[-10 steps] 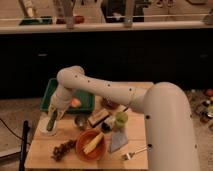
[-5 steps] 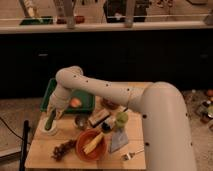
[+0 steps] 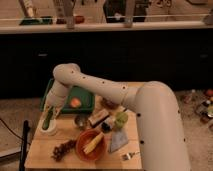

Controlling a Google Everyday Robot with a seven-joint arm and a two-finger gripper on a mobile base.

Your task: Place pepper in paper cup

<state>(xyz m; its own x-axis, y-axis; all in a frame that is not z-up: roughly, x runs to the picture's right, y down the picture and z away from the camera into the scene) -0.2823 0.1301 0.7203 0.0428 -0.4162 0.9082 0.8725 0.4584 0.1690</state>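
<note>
The arm (image 3: 100, 87) reaches from the right side over the wooden tabletop (image 3: 46, 158) and bends down at the left edge. There the gripper (image 3: 49, 113) hangs directly above the paper cup (image 3: 49, 132), which stands near the left front part of the tabletop. The pepper (image 3: 46, 121) is just under the gripper. It is nearly upright, a little tilted, with its lower end above the paper cup and its upper end up at the gripper. I cannot tell whether the jaws are clenched on the pepper or released from it, because that place is dark and the parts run together.

Behind the cup lies a green tray (image 3: 85, 94) with a small orange thing (image 3: 75, 102) in it. A small metal cup (image 3: 81, 121) stands to the right of the paper cup, apart from it. In front of it is an orange bowl (image 3: 85, 154) that holds a corn cob (image 3: 93, 143). A dark bunch of grapes (image 3: 63, 149) lies just to the left of the bowl. A pale green fruit (image 3: 121, 119) sits farther right, close to the arm.
</note>
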